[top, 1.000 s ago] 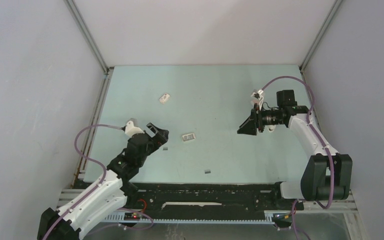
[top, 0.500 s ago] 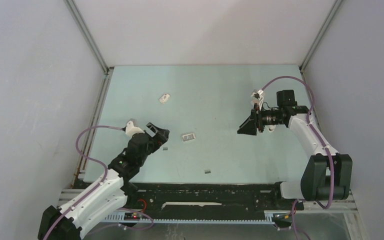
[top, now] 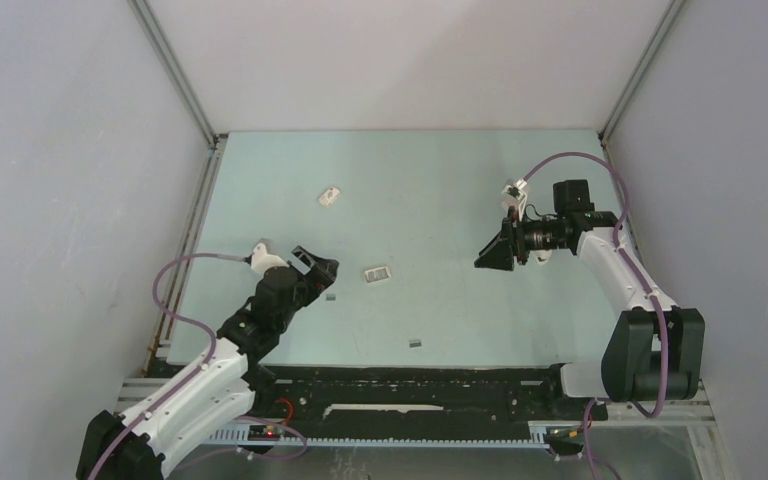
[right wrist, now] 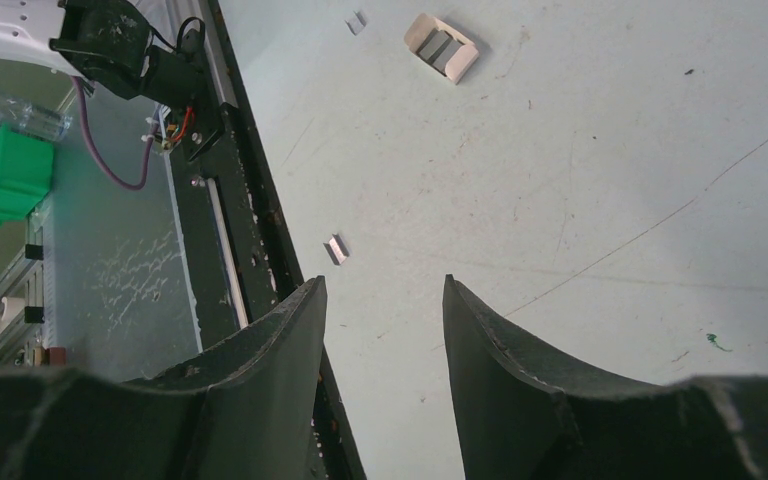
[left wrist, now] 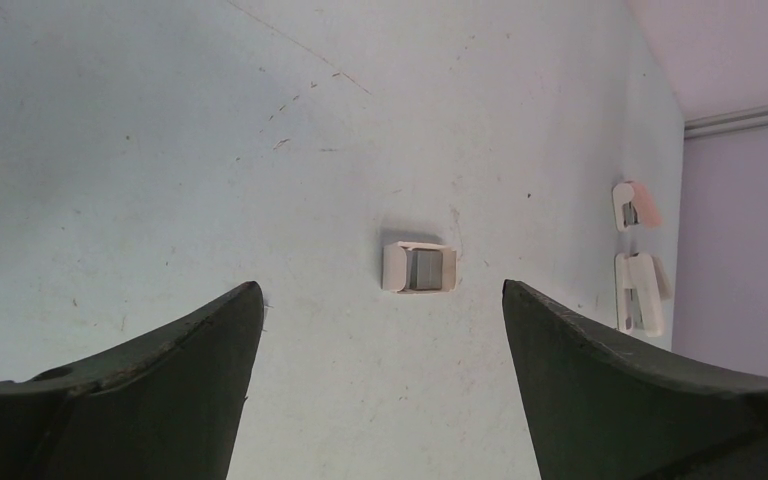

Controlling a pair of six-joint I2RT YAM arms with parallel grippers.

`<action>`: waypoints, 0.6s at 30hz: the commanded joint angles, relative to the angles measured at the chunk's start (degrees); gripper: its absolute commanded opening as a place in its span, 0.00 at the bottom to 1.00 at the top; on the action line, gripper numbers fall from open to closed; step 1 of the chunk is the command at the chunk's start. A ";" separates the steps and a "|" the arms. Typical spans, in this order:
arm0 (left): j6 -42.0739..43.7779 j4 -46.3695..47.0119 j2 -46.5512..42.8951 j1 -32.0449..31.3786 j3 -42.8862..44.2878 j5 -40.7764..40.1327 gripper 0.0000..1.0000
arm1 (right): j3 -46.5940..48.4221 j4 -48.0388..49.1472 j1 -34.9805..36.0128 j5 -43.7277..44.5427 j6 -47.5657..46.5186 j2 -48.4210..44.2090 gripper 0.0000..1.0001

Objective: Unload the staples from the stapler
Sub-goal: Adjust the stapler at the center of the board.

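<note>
- A white-walled enclosure surrounds a scuffed, pale green table (top: 440, 180).
- The left arm (top: 210, 370) reaches up from the lower left corner, bent low, with its wrist angled toward the frame's centre. The right arm (top: 620, 280) rises at the right edge and folds back leftward, its wrist held above the table.
- The left gripper (top: 318, 270) is spread wide and holds nothing. The right gripper (top: 488, 256) is partly parted, with only table showing between its fingers.
- What looks like a small white stapler (top: 330, 196) lies upper left of centre, well apart from both grippers.
- A small open white box (top: 377, 273) at centre holds grey strips.
- The staples (top: 331, 296) lie loose on the table, one strip just beside the left gripper and a second strip (top: 416, 342) at low centre.
- They are probably light, stiff, slick and easily snapped apart. Lying flat, they are best pinched gently across the long sides.
</note>
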 commanded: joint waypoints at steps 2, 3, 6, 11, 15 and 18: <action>-1.34 2.72 0.43 0.65 -1.43 1.05 0.94 | -0.03 -0.42 0.17 -0.95 -1.11 -0.10 0.56; -1.43 2.86 0.54 0.74 -1.44 1.27 0.94 | -0.09 -0.38 0.21 -0.95 -1.10 -0.11 0.56; -1.47 3.24 1.07 1.45 -1.10 2.91 0.94 | -0.03 -0.33 0.26 -0.95 -1.08 -0.04 0.56; -1.61 1.48 3.67 3.02 1.63 6.50 0.92 | -0.02 -0.26 0.29 -1.04 -1.04 0.13 0.56; -3.14 1.44 7.18 4.35 3.11 10.70 0.90 | -0.01 -0.05 0.40 -0.91 -0.96 0.35 0.56; -1.83 0.61 10.01 4.44 5.30 11.87 0.89 | 0.03 -0.06 0.37 -0.86 -0.87 0.23 0.56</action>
